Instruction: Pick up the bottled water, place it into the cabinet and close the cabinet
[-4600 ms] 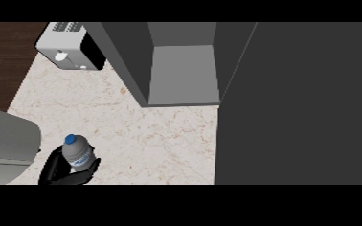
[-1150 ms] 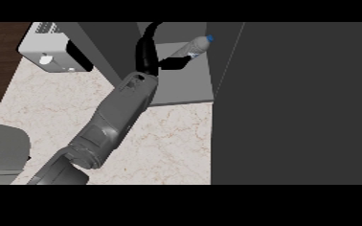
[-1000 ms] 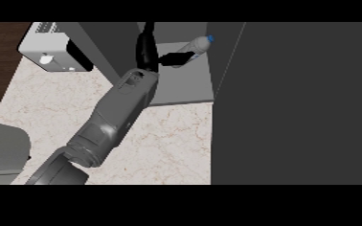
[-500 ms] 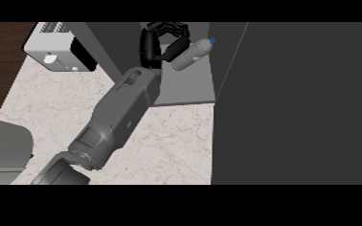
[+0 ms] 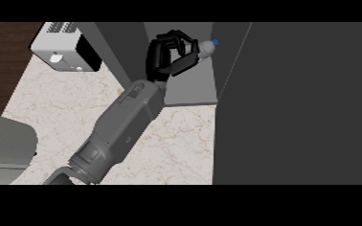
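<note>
Just right of left robot hand [image 5: 168,52]: bottled water [image 5: 206,48] seen inside cabinet [image 5: 191,88] | hand held open, nothing clasped | judged light, stiff, slippery | best gripped round mid-body

My left robot hand [image 5: 168,52] is black all over, fingers and thumb alike, slender and built of short hard segments with a dull sheen. It joins my forearm [image 5: 120,129] through a narrow black wrist. The forearm is a long casing of plain mid-grey, smooth and rounded at the edges, lighter on the upper face and shaded darker down one side. Towards the elbow it ends in a stepped grey collar.
</note>
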